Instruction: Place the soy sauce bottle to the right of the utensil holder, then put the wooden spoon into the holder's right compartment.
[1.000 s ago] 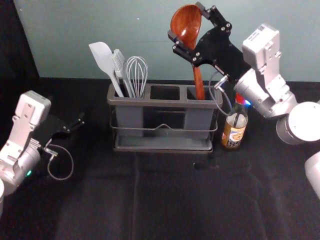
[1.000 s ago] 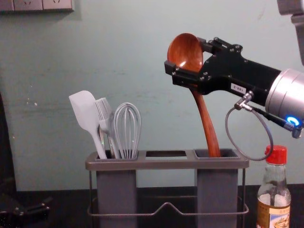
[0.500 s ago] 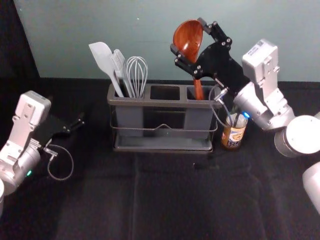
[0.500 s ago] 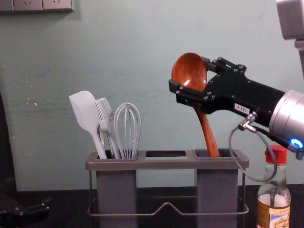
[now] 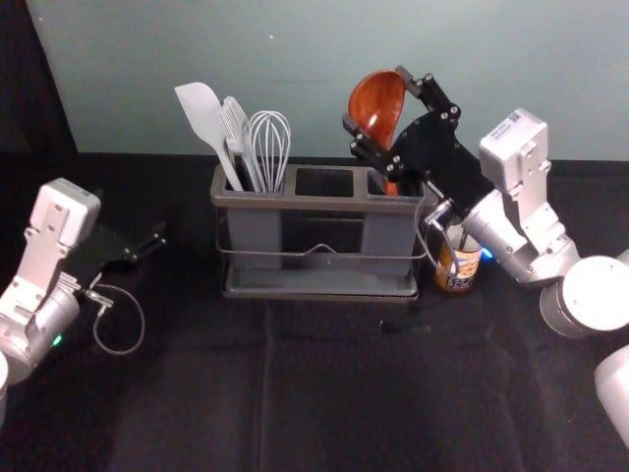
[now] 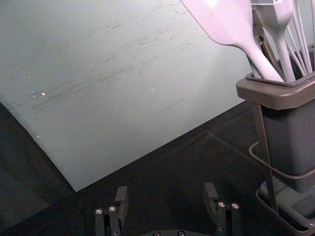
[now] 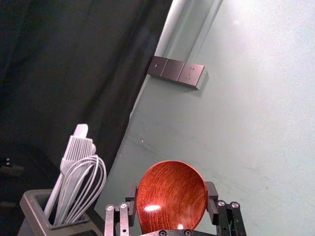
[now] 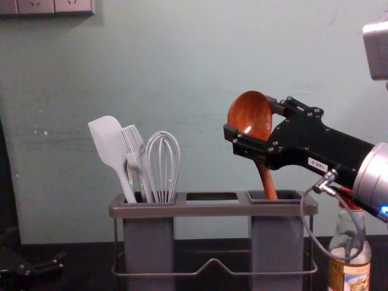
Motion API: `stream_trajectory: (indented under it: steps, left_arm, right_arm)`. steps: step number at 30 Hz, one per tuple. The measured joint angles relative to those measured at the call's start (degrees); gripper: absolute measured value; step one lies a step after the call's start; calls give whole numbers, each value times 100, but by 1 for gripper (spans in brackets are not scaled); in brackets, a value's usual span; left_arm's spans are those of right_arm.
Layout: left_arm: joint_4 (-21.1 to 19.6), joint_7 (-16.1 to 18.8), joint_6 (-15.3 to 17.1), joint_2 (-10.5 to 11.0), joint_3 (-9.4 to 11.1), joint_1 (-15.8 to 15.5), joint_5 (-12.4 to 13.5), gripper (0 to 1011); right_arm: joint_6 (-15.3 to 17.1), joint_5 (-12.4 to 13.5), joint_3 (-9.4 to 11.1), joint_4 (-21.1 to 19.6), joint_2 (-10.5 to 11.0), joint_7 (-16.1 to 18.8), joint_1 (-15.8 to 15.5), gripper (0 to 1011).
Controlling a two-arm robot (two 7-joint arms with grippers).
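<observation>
The right claw [image 8: 249, 115], the nearer one, pinches the wooden spoon [image 8: 267, 182] by its bowl above the utensil holder [image 8: 212, 210]; long axis steep, slightly tilted, handle end inside the right compartment [image 8: 277, 242], so lowering and release should follow. Left compartment [image 8: 148, 242]: spatula [image 8: 110, 143], brush [image 8: 138, 162], whisk [image 8: 163, 167]. Soy sauce bottle [image 8: 348, 276] upright, just right of the holder. Left claw [image 6: 166, 189] spread, parked at the left

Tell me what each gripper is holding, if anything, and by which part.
The right gripper holds the wooden spoon by its bowl, a finger each side; the open left gripper holds nothing.
</observation>
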Motion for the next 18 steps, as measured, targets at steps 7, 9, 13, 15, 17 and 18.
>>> stream_trajectory:
  steps: [7,9,13,15,17,18]
  left_arm:
    - [0,0,0,0,0,0,0,1005]
    - [0,0,0,0,0,0,0,1005]
    - [0,0,0,0,0,0,0,1005]
    - [0,0,0,0,0,0,0,1005]
    - [0,0,0,0,0,0,0,1005]
    - [0,0,0,0,0,0,0,1005]
  right_arm:
    - [-38,-21,39,42,-12,-14,-72,837]
    - [-49,-43,48,74,-25,-26,-75,837]
    - [-61,-79,54,138,-53,-37,-62,837]
    - [-61,-85,54,154,-64,-40,-54,837]
    - [-62,-89,54,168,-72,-43,-48,837]
    - [-61,-92,53,174,-76,-45,-46,837]
